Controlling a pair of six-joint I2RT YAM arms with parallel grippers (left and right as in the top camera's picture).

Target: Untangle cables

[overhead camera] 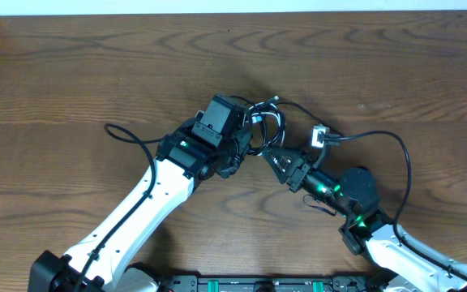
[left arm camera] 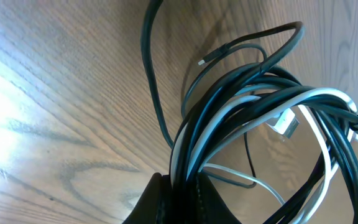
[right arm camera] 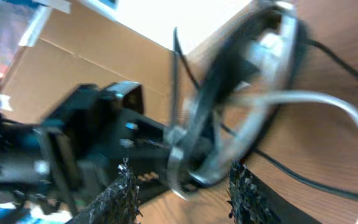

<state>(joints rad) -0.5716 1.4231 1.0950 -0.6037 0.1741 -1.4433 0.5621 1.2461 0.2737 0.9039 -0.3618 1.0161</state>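
Note:
A tangled bundle of black and white cables [overhead camera: 267, 123] is held up above the table's middle. In the left wrist view the bundle [left arm camera: 260, 106] of black and white cords runs down into my left gripper [left arm camera: 182, 193], which is shut on it. My left gripper [overhead camera: 246, 144] sits at the bundle's left side. My right gripper [overhead camera: 271, 157] is open just below and right of the bundle; in the right wrist view its fingers [right arm camera: 182, 193] straddle a blurred loop of cables [right arm camera: 229, 106]. A white wrist camera sits to the right.
A long black cable [overhead camera: 396, 154] arcs from the wrist camera to the right arm's side. Another black cord [overhead camera: 128, 134] loops out on the left beside the left arm. A white wall edge [overhead camera: 233, 6] runs along the table's far side.

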